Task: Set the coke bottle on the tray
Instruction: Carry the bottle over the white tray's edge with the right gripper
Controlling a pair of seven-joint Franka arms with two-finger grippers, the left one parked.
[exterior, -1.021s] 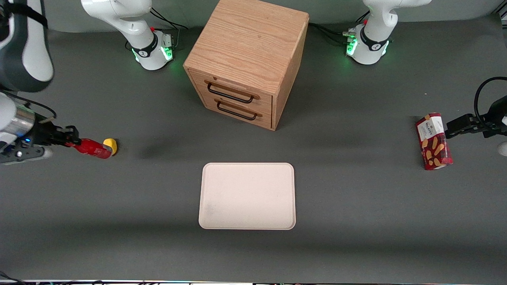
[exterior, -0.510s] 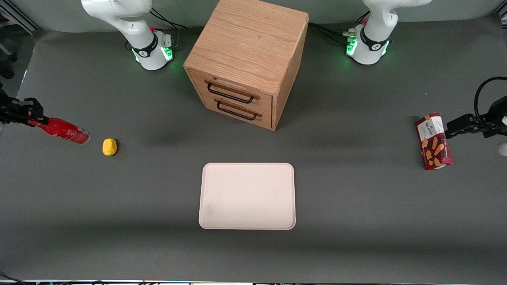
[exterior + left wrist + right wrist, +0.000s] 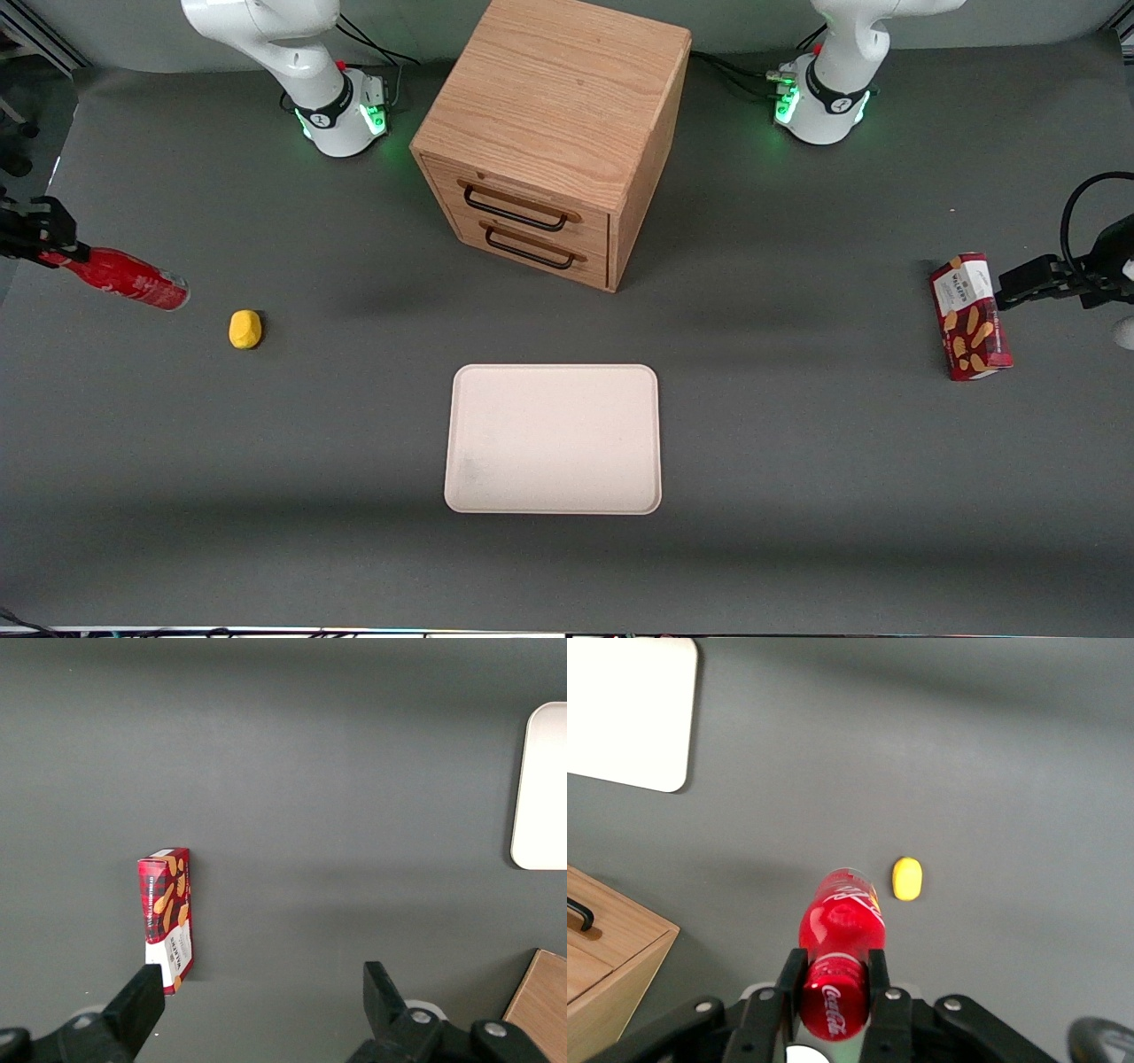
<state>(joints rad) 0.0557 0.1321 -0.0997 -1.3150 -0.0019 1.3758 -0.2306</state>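
Coke bottle (image 3: 124,278) held about upright in air at working arm's end of table, cap end pinched between fingers of gripper (image 3: 55,254), base pointing down, yellow lump (image 3: 244,329) nearby on table. Tray (image 3: 554,439) well apart, flat at table's middle, in front of wooden drawer cabinet (image 3: 551,133). Biscuit box (image 3: 969,316) toward parked arm's end.

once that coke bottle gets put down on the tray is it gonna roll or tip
Likely yes. The coke bottle is slim and round, so laid on its side it could roll. Stood upright, its narrow base may tip. The end effector holds it near the cap, about upright above the table, toward the working arm's end. The tray's low rim might stop it.
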